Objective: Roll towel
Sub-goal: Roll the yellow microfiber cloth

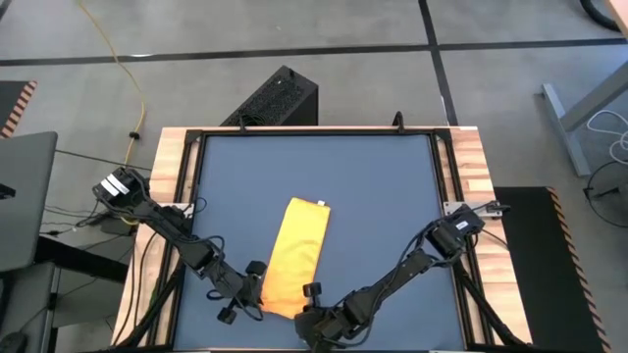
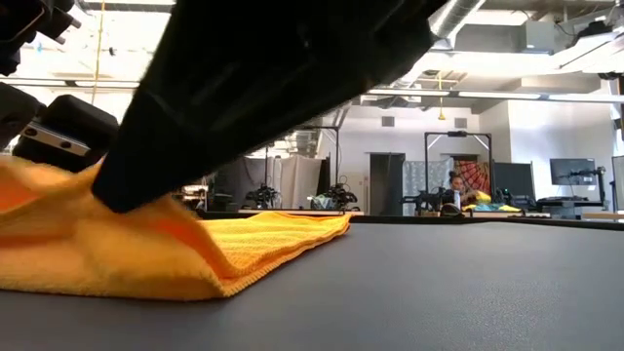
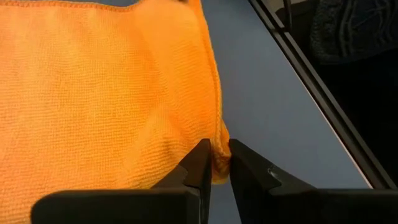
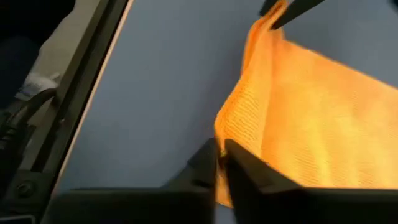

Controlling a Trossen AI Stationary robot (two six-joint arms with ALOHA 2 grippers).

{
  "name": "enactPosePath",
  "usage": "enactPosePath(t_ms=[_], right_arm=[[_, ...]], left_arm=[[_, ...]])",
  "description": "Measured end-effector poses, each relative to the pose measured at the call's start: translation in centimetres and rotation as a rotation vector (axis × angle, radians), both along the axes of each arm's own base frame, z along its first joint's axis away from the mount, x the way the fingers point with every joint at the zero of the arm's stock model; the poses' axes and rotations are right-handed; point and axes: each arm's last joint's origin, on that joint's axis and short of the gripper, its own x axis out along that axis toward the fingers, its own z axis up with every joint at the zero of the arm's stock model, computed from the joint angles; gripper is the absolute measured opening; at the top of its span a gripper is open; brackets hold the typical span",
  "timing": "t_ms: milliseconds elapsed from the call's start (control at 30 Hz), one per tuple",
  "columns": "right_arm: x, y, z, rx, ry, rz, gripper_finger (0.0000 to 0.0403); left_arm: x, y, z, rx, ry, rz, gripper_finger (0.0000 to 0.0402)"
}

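You see the towel (image 1: 296, 257) lying folded into a long strip on the dark blue worktop (image 1: 392, 206), running from the near edge toward the far side, slightly left of centre. Its small white tag (image 1: 321, 204) sits at the far end.

The left gripper (image 1: 257, 284) is at the near left corner of the towel. In the left wrist view, its jaws stand narrow and pinch the towel's hemmed corner (image 3: 219, 158) between them.

The right gripper (image 1: 310, 294) is at the near right corner of the towel. In the right wrist view, its jaws are drawn almost together with the towel edge (image 4: 231, 134) caught between them.

In the low view, the near end of the towel (image 2: 146, 249) is bunched slightly above the worktop surface beneath a dark arm (image 2: 273, 68).
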Motion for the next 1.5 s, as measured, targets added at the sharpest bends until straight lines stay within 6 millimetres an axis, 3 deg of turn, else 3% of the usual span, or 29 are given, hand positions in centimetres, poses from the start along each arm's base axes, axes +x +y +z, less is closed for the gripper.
enactPosePath(t_ms=[200,533,667,833,900,1100,1500], right_arm=[[0.1,-0.6,0.4,-0.086,0.027,0.026,0.0021],[0.2,-1.9,4.4,-0.231,0.119,-0.023,0.0014],[0.4,-1.9,3.8,-0.171,0.140,-0.039,0.0014],[0.9,-1.2,-0.1,-0.141,0.201,-0.027,0.0015],[0.9,-0.8,-0.7,-0.127,0.208,-0.010,0.0015],[0.9,-0.3,-0.8,-0.098,0.206,0.010,0.0015],[0.8,0.1,1.2,-0.064,0.200,0.035,0.0015]], left_arm=[[-0.1,-0.1,0.1,0.005,-0.007,-0.044,0.0022],[-0.1,0.2,0.5,0.015,-0.023,-0.063,0.0001],[-0.1,0.1,0.5,0.013,-0.021,-0.070,0.0000],[-0.2,0.1,0.5,0.009,-0.019,-0.088,0.0000],[-0.2,0.1,0.5,0.011,-0.020,-0.086,0.0000],[-0.2,0.2,0.4,0.018,-0.006,-0.085,0.0000],[-0.2,0.4,0.2,0.028,0.013,-0.082,0.0000]])
